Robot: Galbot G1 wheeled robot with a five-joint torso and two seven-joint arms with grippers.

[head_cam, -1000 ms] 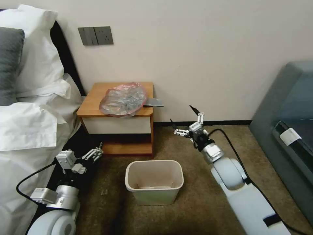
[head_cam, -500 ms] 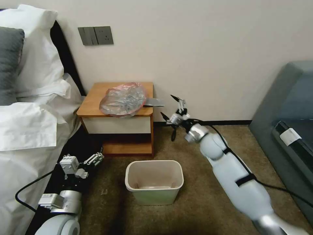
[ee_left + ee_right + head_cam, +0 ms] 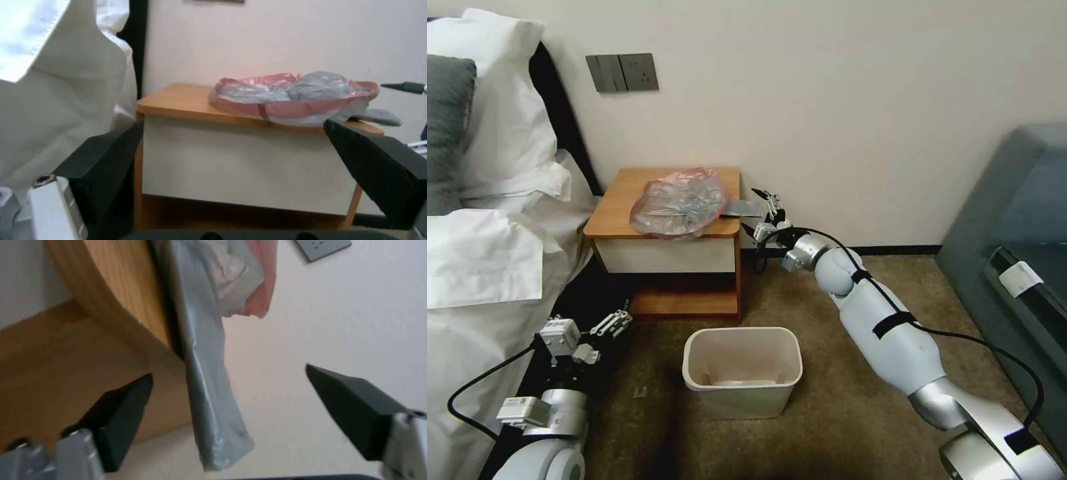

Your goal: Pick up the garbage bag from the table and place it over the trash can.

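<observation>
1. Right gripper [image 3: 758, 212] now just beside the table's [image 3: 627, 200] right edge, advanced from a spot well out over the carpet a second ago; approach to the grasp judged nearly complete.
2. Jaws spread wide, bracketing the grey tail of the garbage bag [image 3: 679, 202] that overhangs the table edge; not yet closed, no contact evident.
3. Garbage bag lying crumpled on the table top, pink-red band around its rim, unmoved.
4. Right arm stretched forward and leftward, wrist level with the table top.
5. Left gripper [image 3: 616, 323] parked low beside the bed [image 3: 480, 267], slightly lower than before, jaws wide, holding nothing.
6. Trash can [image 3: 742, 371] on the carpet in front of the table, unlined.
</observation>
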